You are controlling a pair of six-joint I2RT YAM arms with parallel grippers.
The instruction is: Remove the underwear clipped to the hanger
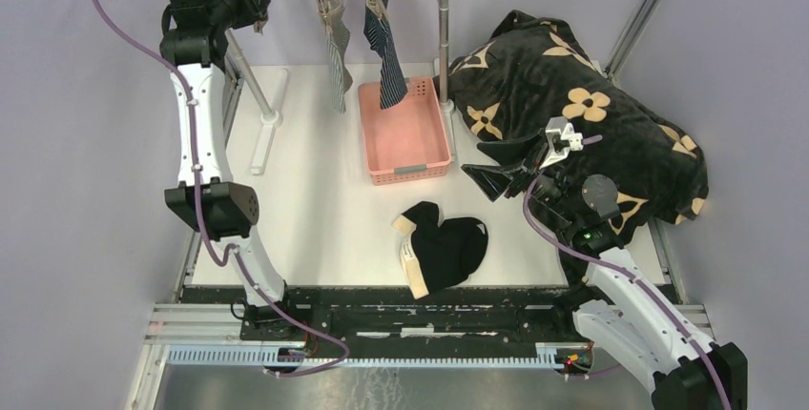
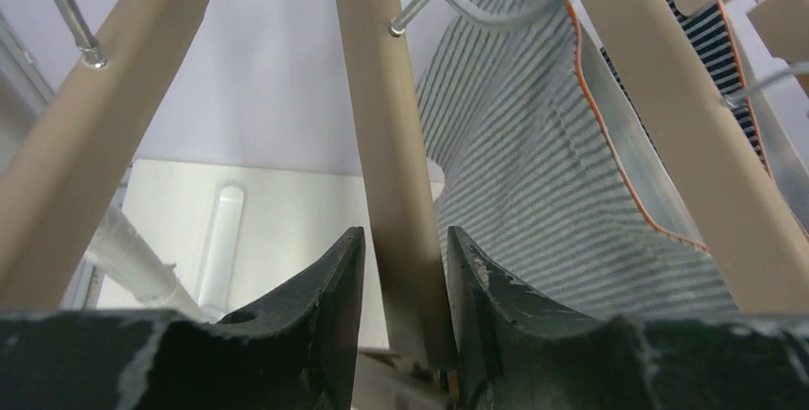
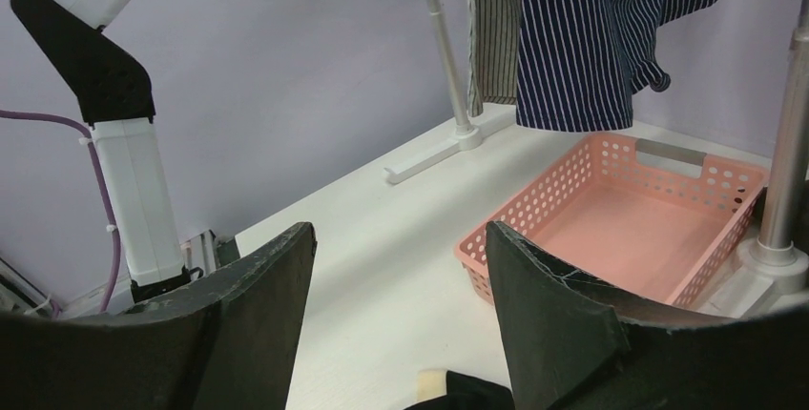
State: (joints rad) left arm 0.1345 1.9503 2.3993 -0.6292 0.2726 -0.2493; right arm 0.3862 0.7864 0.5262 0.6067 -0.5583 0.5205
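- The left gripper [image 1: 250,0] is raised high at the far left of the table [image 1: 315,210], up among the beige hanger bars [image 2: 86,133].
- In the left wrist view, one upright beige bar [image 2: 391,124] is seen between the two dark fingers [image 2: 329,305]. The fingers are set narrowly about it. Whether the bar is pinched or only bracketed cannot be told.
- The grey-and-white striped underwear [image 2: 534,172] is hung from the hanger just right of that bar, with an orange trim along its edge. It is not touched by the fingers.
- The navy striped underwear [image 1: 382,38] is hung beside the grey one, with its lower end over the far edge of the pink basket [image 1: 403,129].
- The black underwear [image 1: 444,248] is laid flat on the table at the near edge, between the two arm bases, with pale parts shown along its left side. It is apart from both grippers.
- The right gripper [image 1: 482,162] is held high over the table, right of the basket and just beside the black blanket [image 1: 582,114] with tan flower marks.
- Its fingers [image 3: 258,305] are spread wide, and nothing is held between them.
- A metal rack pole [image 1: 442,19] is stood between the basket and the blanket.
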